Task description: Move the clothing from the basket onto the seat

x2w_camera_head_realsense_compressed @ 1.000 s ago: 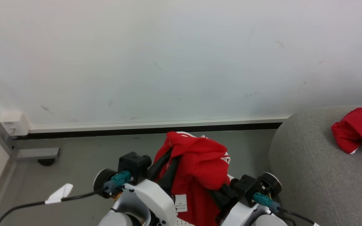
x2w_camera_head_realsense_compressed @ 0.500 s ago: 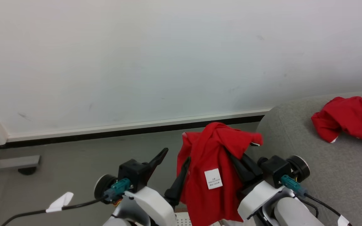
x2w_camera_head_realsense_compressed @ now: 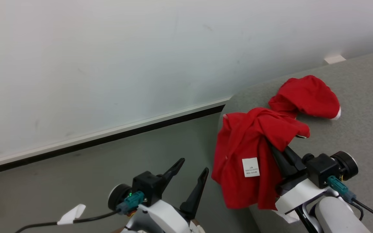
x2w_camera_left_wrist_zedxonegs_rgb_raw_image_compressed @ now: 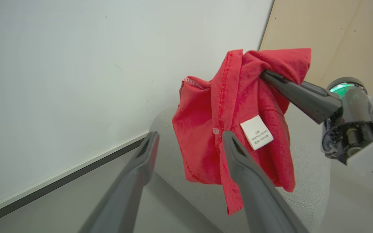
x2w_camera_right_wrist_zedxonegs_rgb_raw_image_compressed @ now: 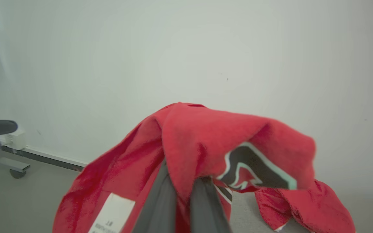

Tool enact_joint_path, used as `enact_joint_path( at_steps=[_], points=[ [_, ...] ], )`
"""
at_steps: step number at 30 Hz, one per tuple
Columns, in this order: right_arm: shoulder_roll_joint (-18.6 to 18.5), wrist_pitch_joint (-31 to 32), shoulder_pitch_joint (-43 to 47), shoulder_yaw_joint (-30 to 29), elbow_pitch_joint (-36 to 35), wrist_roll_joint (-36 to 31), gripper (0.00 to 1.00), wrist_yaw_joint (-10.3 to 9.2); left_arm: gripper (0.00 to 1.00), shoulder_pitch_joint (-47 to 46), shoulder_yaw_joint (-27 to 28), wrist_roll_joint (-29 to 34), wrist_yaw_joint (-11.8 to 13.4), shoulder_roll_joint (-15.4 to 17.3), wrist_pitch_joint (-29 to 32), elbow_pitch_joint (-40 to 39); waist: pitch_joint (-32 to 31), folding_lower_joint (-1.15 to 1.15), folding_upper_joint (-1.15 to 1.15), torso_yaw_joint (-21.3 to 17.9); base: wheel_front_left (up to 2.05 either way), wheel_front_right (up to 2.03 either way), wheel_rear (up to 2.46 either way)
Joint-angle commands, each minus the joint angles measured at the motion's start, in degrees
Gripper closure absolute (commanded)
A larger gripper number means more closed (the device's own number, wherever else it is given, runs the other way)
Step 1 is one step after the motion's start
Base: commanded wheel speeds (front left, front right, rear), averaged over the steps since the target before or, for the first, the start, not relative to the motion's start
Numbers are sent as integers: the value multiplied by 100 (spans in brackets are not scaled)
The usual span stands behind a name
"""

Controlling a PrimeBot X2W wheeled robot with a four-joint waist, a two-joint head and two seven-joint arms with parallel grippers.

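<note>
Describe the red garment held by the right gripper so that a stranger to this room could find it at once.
Find the big grey sofa by the white wall. At its rounded end a red garment hangs from the right gripper. Unlike the other red garment lying on the sofa, it shows a square white label.

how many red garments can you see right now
2. The first garment hangs from the right gripper, in front of the seat's rounded end; the second garment lies bunched on the seat beyond it. More could be out of frame.
</note>
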Motion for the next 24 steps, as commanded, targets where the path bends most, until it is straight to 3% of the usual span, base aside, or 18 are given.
enact_joint_path(
  at_steps=[1, 11, 24],
  points=[
    [-74, -17, 101, -58, -101, -24, 100, -15, 0, 3, -15, 13, -9, -15, -67, 20, 95, 0, 0, -340, 0, 0, 0],
    [-352, -17, 267, -461, -564, -31, 100, -15, 0, -127, -148, 44, -43, -75, -93, 34, 254, 0, 0, -836, 0, 0, 0],
    [-406, -17, 373, -1066, -915, -23, 100, -15, 0, -325, -321, 113, -133, -50, -22, 22, 673, 0, 0, -688, 0, 0, 0]
  ],
)
